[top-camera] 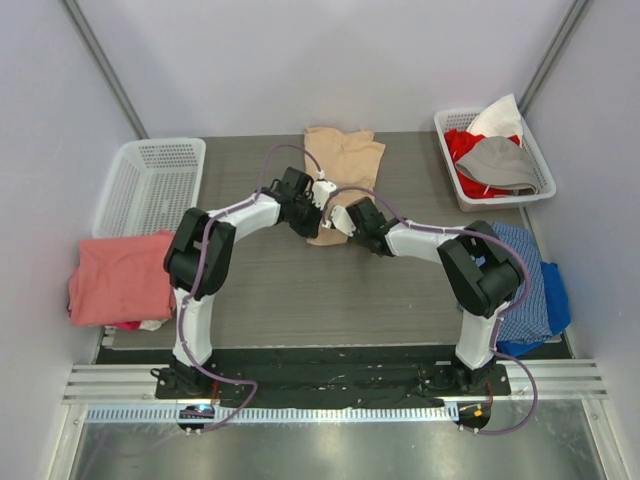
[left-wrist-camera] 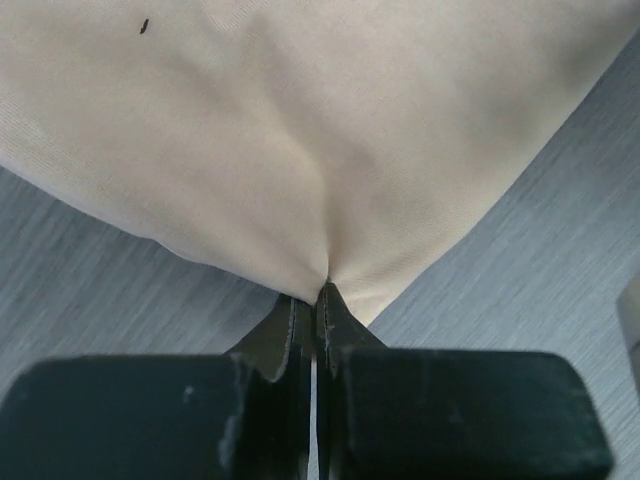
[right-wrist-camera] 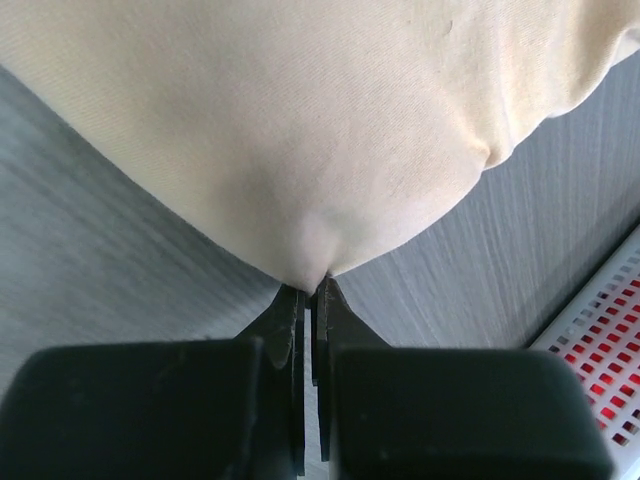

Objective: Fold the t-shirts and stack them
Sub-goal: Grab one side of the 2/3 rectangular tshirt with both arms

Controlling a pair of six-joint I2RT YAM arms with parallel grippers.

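The left hand (left-wrist-camera: 320, 292) and right hand (right-wrist-camera: 312, 285) each clamp the tan t-shirt (top-camera: 345, 160) edge (thin bite) — uneven pulling may slip it, skewing the fold.

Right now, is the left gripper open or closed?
Shut. In the left wrist view the left gripper pinches a fold of the beige t-shirt.

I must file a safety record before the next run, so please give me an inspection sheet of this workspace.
Surface: grey table, wood-grain.
Job's things: tan shirt at centre back; pink shirt at left edge.
Clutter: empty basket left; full basket right; blue clothes at right edge.
Grippers: left gripper and right gripper, jaws shut on the tan shirt's edge.
Cables: purple cables along both arms.
Surroundings: white walls.
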